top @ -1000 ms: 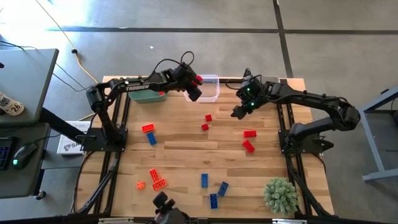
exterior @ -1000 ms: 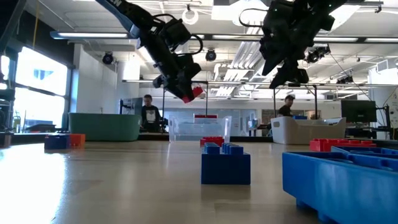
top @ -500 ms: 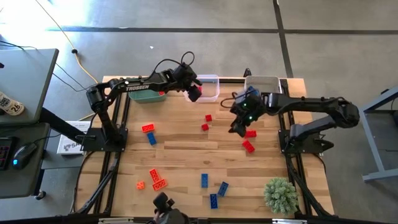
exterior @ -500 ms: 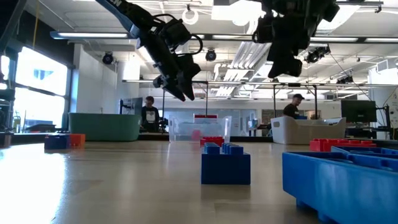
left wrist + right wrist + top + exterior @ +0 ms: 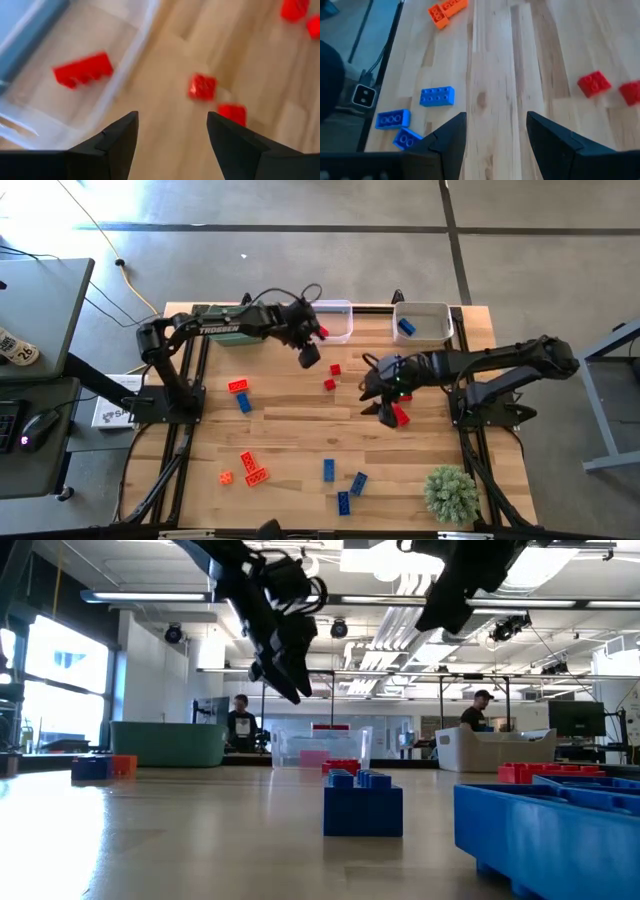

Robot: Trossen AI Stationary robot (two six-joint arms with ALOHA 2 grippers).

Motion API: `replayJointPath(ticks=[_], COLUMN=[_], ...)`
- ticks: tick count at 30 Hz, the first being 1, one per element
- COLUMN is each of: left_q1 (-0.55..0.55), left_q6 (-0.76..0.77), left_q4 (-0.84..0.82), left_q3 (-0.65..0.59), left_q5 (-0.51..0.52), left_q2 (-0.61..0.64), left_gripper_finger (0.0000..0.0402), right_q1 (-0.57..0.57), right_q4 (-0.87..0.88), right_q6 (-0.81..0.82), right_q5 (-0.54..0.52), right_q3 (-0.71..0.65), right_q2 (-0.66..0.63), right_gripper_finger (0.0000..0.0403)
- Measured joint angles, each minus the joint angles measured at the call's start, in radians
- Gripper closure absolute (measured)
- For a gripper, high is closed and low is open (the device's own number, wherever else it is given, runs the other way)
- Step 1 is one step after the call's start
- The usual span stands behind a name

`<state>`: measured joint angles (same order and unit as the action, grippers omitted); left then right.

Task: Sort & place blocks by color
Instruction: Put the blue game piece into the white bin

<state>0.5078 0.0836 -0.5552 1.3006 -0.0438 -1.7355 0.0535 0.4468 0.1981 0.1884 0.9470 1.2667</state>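
The wooden bench (image 5: 300, 430) takes up most of the overhead shot, with both dark arms reaching in from its two sides. Along the far edge there's a green bin (image 5: 238, 333) mostly hidden under the left arm, a clear bin (image 5: 340, 320) in the middle, and a grey bin (image 5: 425, 322) near the far right corner with one blue block (image 5: 405, 327) in it. A small green plant (image 5: 450, 492) sits at the near right corner. The left pincer (image 5: 308, 352) hangs just off the clear bin's near edge, fingers spread apart with nothing between them; its wrist camera looks down on a red block (image 5: 82, 70) lying inside the clear bin. The right pincer (image 5: 382, 398) is well above the right half of the bench, fingers partly open and empty, right by two red blocks (image 5: 400, 412). Two more small red blocks (image 5: 332, 376) lie near the middle. Toward the left side are an orange block (image 5: 238, 386) and a blue one (image 5: 244, 403) close together, three orange ones (image 5: 248, 468) sit near the near left corner, and three blue ones (image 5: 344, 480) along the near edge.
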Motion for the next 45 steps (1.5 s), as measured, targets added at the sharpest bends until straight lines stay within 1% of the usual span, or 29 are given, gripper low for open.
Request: replayJointPath(ticks=[3, 6, 10, 16, 20, 23, 26, 33, 38, 45], left_q1=[-0.066, -0.132, -0.217, -0.337, -0.42, -0.481, -0.54, -0.661, -0.717, -0.761], left_q6=[0.059, 0.144, 0.254, 0.485, 0.61, 0.706, 0.767, 0.894, 0.958, 0.991], left_q4=[-0.035, -0.073, -0.107, -0.11, -0.11, -0.111, -0.119, -0.2, -0.227, -0.23], left_q3=[0.0, 0.0, 0.0, 0.0, 0.0, 0.0, 0.0, 0.0, 0.0, 0.0], left_q5=[0.058, 0.073, 0.085, 0.083, 0.082, 0.082, 0.086, 0.169, 0.187, 0.19], left_q2=[0.032, 0.069, 0.113, 0.161, 0.178, 0.178, 0.178, 0.178, 0.178, 0.178], left_gripper_finger=[0.0177, 0.0177, 0.0177, 0.0177, 0.0177, 0.0177, 0.0177, 0.0177, 0.0177, 0.0177], right_q1=[0.039, 0.081, 0.143, 0.207, 0.244, 0.266, 0.287, 0.329, 0.362, 0.398], right_q4=[-0.012, -0.026, -0.027, -0.038, -0.079, -0.137, -0.202, -0.292, -0.309, -0.321], right_q6=[-0.032, -0.075, -0.177, -0.26, -0.327, -0.356, -0.382, -0.445, -0.479, -0.547], right_q5=[-0.024, -0.029, -0.027, -0.015, -0.011, 0.019, 0.053, 0.106, 0.112, 0.1], right_q3=[0.0, 0.0, 0.0, 0.0, 0.0, 0.0, 0.0, 0.0, 0.0, 0.0], right_q2=[0.0, 0.0, 0.0, 0.0, 0.021, 0.064, 0.121, 0.248, 0.329, 0.441], right_gripper_finger=[0.0208, 0.0208, 0.0208, 0.0208, 0.0208, 0.0208, 0.0208, 0.0208, 0.0208, 0.0208])
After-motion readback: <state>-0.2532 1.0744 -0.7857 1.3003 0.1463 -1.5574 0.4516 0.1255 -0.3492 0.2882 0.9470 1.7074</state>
